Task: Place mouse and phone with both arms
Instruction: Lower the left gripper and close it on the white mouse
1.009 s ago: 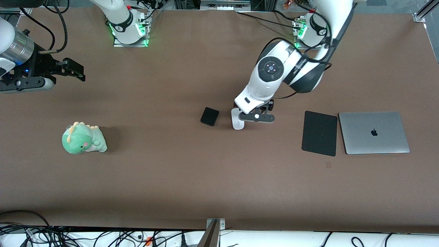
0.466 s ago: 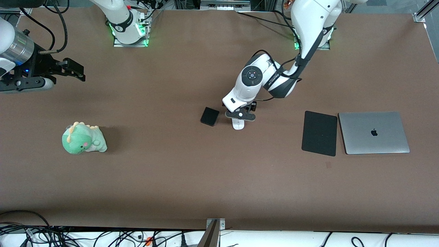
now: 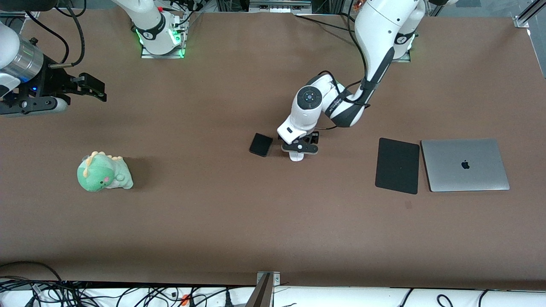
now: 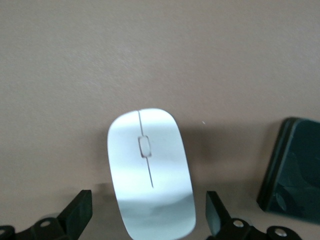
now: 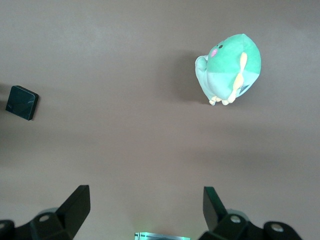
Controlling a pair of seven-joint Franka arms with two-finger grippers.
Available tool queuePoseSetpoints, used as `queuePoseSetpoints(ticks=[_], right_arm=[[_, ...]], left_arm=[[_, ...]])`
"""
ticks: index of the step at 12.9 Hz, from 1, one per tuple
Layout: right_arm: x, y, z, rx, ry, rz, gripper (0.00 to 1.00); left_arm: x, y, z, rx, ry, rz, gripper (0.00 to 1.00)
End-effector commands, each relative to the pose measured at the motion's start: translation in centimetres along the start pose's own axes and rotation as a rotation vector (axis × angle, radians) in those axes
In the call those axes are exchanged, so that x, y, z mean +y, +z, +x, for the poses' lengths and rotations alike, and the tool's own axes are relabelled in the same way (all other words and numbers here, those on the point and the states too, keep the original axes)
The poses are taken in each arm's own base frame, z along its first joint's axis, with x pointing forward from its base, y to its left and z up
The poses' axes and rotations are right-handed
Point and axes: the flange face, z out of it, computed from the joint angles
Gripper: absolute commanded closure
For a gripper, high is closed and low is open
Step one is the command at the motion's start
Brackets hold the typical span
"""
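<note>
The left gripper (image 3: pixel 297 150) has dropped over the mouse (image 4: pixel 150 170), fingers spread astride it, phone (image 3: pixel 260 144) at nine o'clock; ready to pinch. The right gripper (image 5: pixel 145 212) waits spread.

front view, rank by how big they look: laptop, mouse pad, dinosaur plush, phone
Largest to smallest:
1. laptop
2. mouse pad
3. dinosaur plush
4. phone

All lie on the table at similar depth, so the order is fairly safe.

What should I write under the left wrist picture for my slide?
Open left pincer straddling the white mouse, black phone beside it.
</note>
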Motion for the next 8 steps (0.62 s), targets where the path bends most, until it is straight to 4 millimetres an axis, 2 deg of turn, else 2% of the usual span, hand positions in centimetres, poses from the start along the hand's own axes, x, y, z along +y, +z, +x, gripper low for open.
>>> queuePoseSetpoints(ticks=[1,5,8], right_arm=[[0.2,-0.1,0.2,0.007,-0.010,0.006,0.00],[0.2,-0.1,0.2,0.007,-0.010,0.006,0.00],[0.2,0.1,0.3,0.004,-0.010,0.006,0.00]], left_arm=[[0.1,0.3,0.7,0.038,-0.017,-0.001,0.00],[1.0,0.9,0.3,0.058,-0.047,-0.028,0.00],[1.1,1.5,-0.1,0.051,-0.039,-0.020,0.00]])
